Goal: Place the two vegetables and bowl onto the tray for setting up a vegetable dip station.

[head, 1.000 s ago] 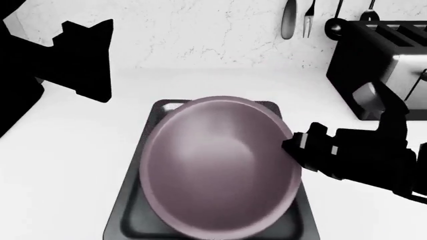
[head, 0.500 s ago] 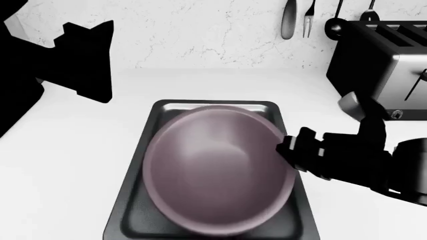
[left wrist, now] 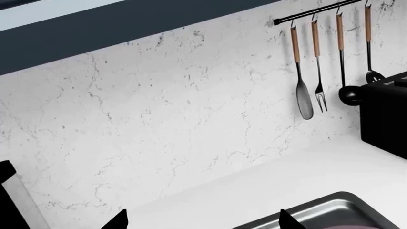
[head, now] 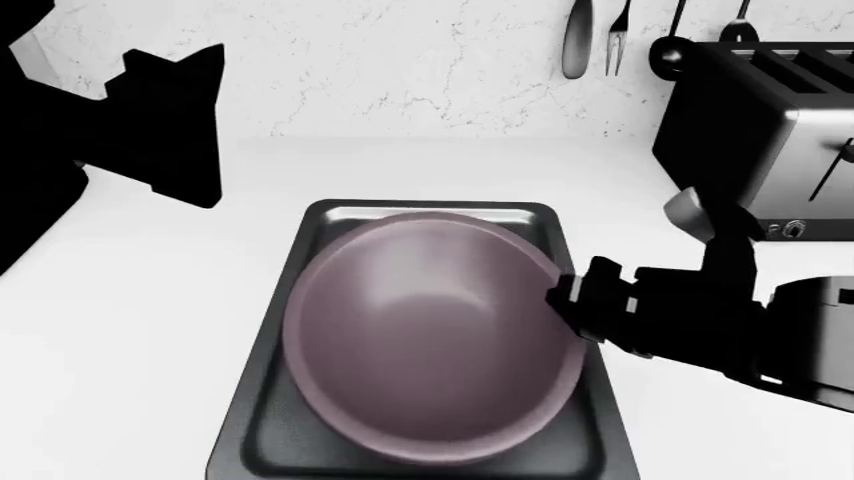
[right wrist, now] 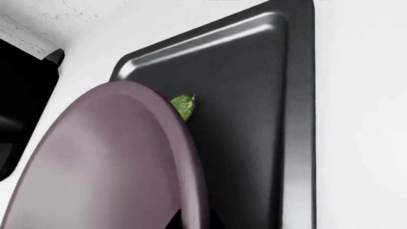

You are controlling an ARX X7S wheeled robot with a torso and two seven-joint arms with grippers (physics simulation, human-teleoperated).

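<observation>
The mauve bowl (head: 427, 340) sits in the dark grey tray (head: 260, 410) and covers most of it. My right gripper (head: 561, 300) is shut on the bowl's right rim; in the right wrist view the rim (right wrist: 190, 191) runs between its two fingertips (right wrist: 192, 223). A small green piece (right wrist: 183, 106) peeks from under the bowl on the tray (right wrist: 254, 95); I cannot tell which vegetable it is. The rest of the vegetables is hidden. My left gripper (head: 200, 125) hangs open and empty, high at the left, away from the tray (left wrist: 330, 210).
A steel toaster (head: 767, 140) stands at the back right, close behind my right arm. Utensils (head: 577, 40) hang on a rail on the marble wall. White counter lies to the left of the tray and behind it.
The bowl has come down onto the tray and looks smaller now. My right gripper went with it, shifting slightly left. The left arm has stayed in place.
</observation>
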